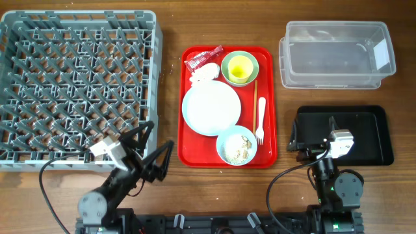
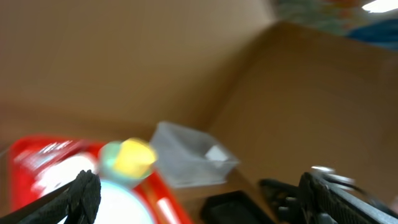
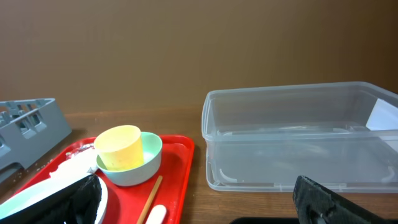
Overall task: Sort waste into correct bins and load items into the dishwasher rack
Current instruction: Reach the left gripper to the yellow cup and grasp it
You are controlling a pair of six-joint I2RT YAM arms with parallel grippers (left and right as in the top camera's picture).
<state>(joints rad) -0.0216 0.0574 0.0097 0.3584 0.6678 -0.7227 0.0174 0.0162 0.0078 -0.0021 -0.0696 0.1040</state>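
On the tabletop (image 1: 169,65) the red serving tray (image 1: 195,151) lies between the dishwasher rack (image 1: 78,16) on the left and the clear tub (image 1: 285,58) and the black tray (image 1: 374,140) on the right. On it are the pale blue plate (image 1: 211,107), the pale blue bowl (image 1: 251,136) with the rice-like scraps (image 1: 237,151), the light green bowl (image 1: 224,68) holding the yellow cup (image 1: 240,67), the white fork (image 1: 260,120), the chopsticks (image 1: 255,101), the red wrapper (image 1: 203,58) and the white napkin (image 1: 205,73). The jaws of the left gripper (image 1: 162,134) stand wide apart and hold nothing, near the front corner of the rack. The jaws of the right gripper (image 3: 196,186) are also wide apart and empty, over the black tray.
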